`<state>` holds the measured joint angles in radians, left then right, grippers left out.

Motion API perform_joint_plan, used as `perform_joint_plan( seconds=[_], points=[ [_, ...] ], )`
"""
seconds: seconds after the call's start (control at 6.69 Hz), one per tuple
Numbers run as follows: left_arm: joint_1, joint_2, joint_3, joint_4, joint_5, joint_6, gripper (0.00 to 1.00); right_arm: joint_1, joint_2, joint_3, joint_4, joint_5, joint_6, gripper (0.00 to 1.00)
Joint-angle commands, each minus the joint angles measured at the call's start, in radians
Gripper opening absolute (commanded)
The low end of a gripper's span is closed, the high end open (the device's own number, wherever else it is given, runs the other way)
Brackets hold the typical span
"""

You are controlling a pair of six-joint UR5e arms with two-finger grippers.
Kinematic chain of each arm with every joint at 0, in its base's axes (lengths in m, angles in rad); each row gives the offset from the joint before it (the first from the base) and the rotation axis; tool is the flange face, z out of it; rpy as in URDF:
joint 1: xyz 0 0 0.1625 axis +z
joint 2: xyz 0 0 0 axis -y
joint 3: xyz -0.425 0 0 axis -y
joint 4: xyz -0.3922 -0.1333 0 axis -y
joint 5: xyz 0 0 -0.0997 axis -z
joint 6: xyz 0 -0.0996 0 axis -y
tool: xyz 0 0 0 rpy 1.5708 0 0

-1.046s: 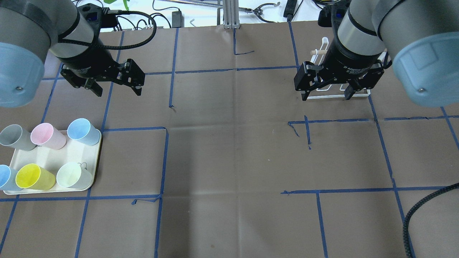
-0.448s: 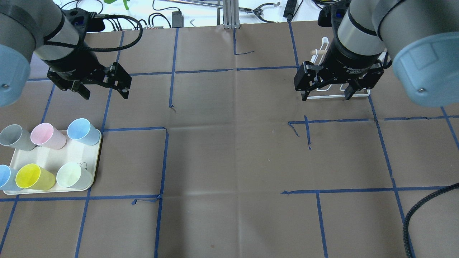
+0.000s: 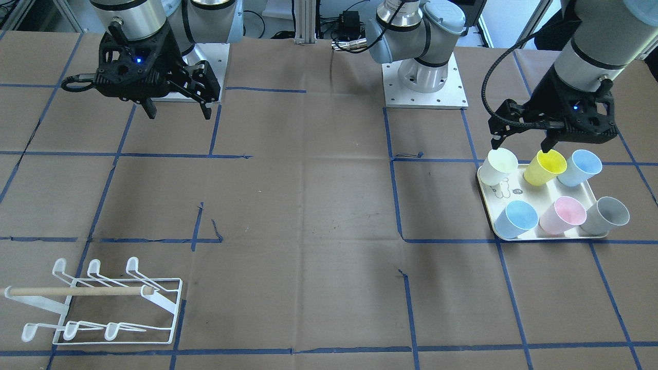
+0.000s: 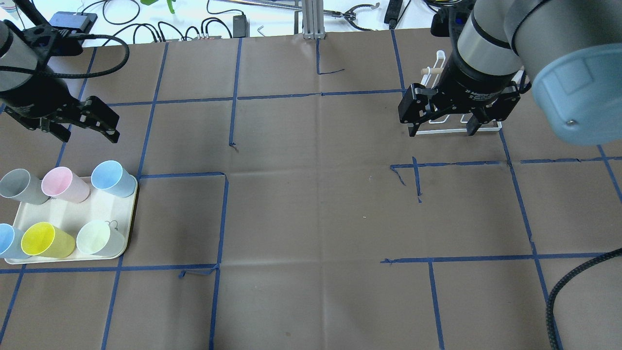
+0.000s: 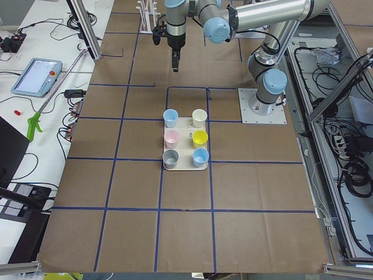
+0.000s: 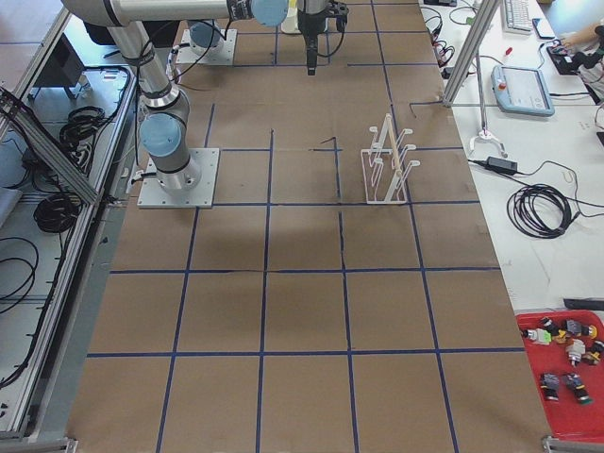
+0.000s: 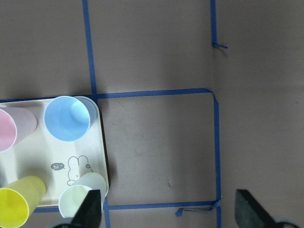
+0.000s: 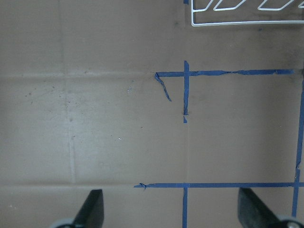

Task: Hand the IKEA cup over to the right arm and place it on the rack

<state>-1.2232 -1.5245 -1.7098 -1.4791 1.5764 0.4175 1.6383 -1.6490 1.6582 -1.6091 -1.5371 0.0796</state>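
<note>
Sliding toward the frame's left edge since a second ago, my left gripper [image 4: 87, 132] now hangs wide open, high up by the tray [image 4: 68, 213]. Six cups [image 4: 48, 239] stand in it, lower left. My right gripper [image 4: 441, 130] is wide open too and hides most of the rack [image 3: 77, 291]. The front view shows it whole, lower left.

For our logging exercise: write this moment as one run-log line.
left gripper: open, empty | right gripper: open, empty | cups: six, on tray | rack: empty
</note>
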Motion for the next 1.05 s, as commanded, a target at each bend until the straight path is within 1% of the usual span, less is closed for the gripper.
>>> perform_joint_plan(
  seconds=[0.0, 0.15, 0.45, 0.9],
  points=[
    [0.088, -0.015, -0.042, 0.052, -0.006, 0.081, 1.00, 0.000, 0.000, -0.002, 0.000, -0.001, 0.000, 1.00],
    [0.091, -0.031, -0.085, 0.131, -0.006, 0.079, 1.00, 0.000, 0.000, -0.002, 0.000, 0.000, 0.002, 1.00],
    [0.091, -0.078, -0.206, 0.355, -0.006, 0.081, 1.00, 0.000, 0.000, -0.002, 0.000, 0.000, 0.000, 1.00],
    [0.091, -0.173, -0.292, 0.523, -0.007, 0.078, 1.00, 0.000, 0.000, 0.000, 0.000, -0.001, 0.000, 1.00]
  ],
)
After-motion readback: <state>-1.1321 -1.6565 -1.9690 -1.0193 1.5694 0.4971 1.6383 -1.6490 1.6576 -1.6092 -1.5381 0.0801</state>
